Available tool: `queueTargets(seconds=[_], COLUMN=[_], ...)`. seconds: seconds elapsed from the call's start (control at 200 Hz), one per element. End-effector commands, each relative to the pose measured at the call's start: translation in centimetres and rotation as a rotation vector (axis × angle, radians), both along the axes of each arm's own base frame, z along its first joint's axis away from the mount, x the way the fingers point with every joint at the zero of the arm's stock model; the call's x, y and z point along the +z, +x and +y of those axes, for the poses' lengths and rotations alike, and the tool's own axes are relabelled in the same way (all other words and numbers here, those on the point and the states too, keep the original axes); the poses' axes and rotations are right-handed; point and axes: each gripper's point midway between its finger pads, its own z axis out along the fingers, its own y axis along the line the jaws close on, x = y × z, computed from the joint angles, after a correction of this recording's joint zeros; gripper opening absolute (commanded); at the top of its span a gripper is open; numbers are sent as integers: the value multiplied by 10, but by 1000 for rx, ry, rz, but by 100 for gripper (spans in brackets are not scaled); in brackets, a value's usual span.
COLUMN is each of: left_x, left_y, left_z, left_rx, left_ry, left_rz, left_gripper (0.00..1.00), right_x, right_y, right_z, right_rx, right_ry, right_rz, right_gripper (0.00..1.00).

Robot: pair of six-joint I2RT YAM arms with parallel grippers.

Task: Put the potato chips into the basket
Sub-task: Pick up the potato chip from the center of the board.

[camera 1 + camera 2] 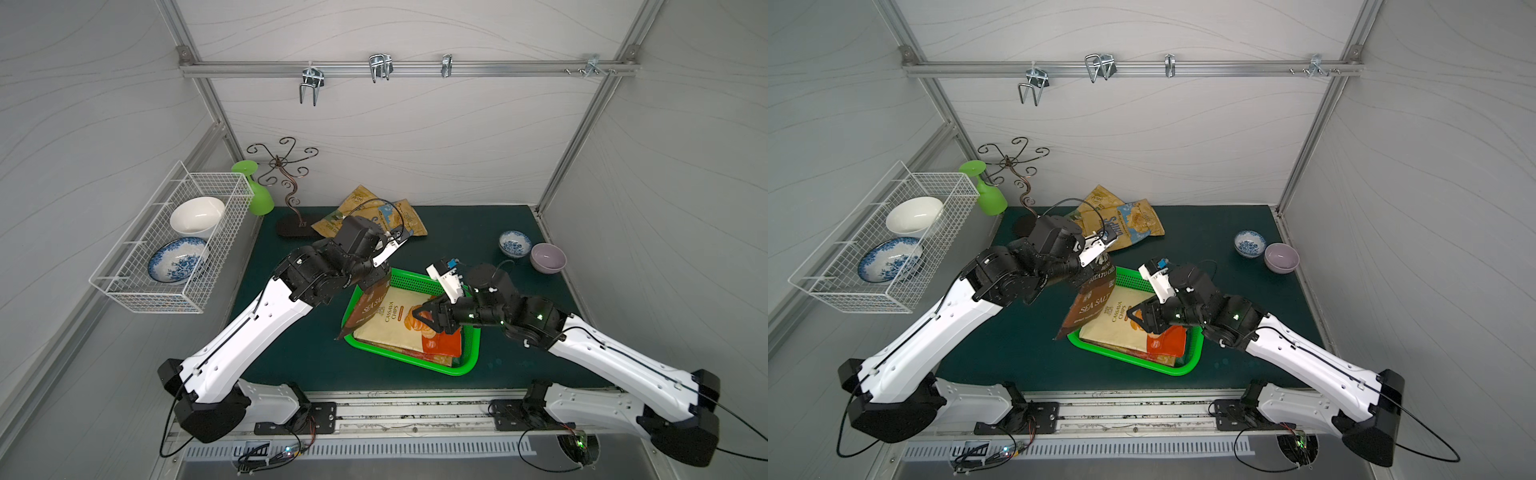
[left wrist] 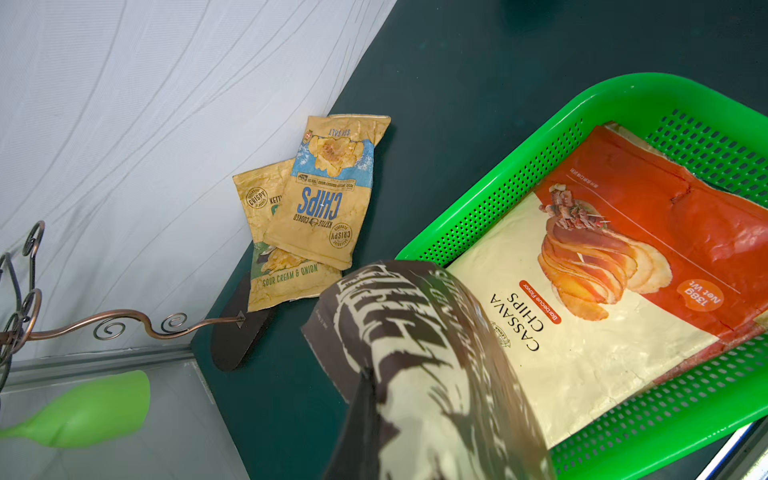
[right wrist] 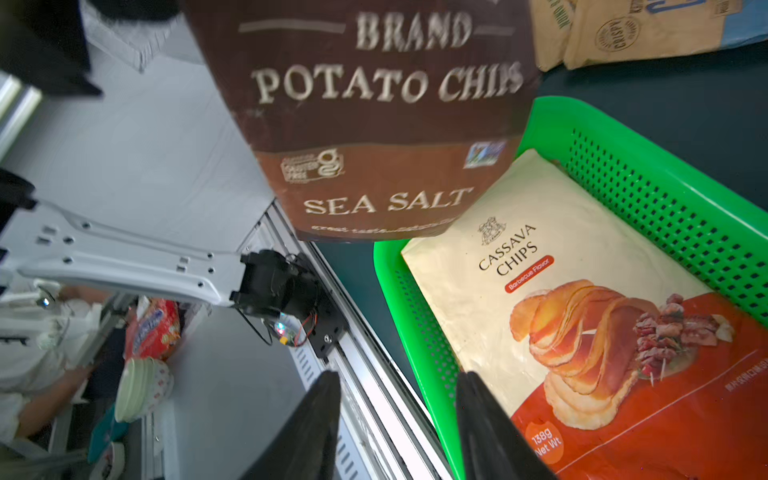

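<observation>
1. The step in hand is loading another bag. The left hand carries a brown bag marked sea salt potato chips. The bag hangs tilted above the near left corner of the green basket, with its lower end out past the rim over the tabletop.
2. The left hand is clenched on the top edge of the brown bag. The left wrist view shows one dark finger pressed against the curled top.
3. The right hand is released. The right wrist view shows its two fingers well apart with nothing between them. It hovers well above the cassava bag, which lies flat on top in the basket. It does not touch that bag.
4. Edges of other bags show under the cassava bag.
5. Two tan bags overlap at the back of the tabletop, by the wall, and are not yet loaded.
6. My judgement of the next move: shift the brown bag further over the basket, lower it until it lies on the cassava bag, then let go. The right hand stays over the basket and probably takes hold of the brown bag's lower part first.
</observation>
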Motion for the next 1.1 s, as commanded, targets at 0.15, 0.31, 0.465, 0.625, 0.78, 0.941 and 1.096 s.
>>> queueTargets(seconds=[0.15,0.31,0.465,0.625,0.78,0.941,1.096], left_x=[27,32,35,37,37,35,35], left_y=[7,5,5,6,12,18,19], left_z=[-5,-7,-9,-10,-7,-4,-4], left_rx=[36,30,31,32,56,95,104], left_ry=[-90,-112,-121,-128,-107,-86,-91], left_rz=[-43,-34,-31,-30,-50,-65,-56], left_gripper=[0,0,0,0,0,0,0], right_x=[-11,-22,-28,-38,-34,-20,-23], right_y=[-11,16,36,50,31,6,5], right_z=[23,28,32,35,50,60,68], right_rx=[41,-73,-137,-183,-98,-14,-17], right_ry=[-28,-91,-134,-161,-78,10,9], right_rz=[-108,-160,-221,-215,-186,-194,-197], right_gripper=[63,70,70,67,68,71,85])
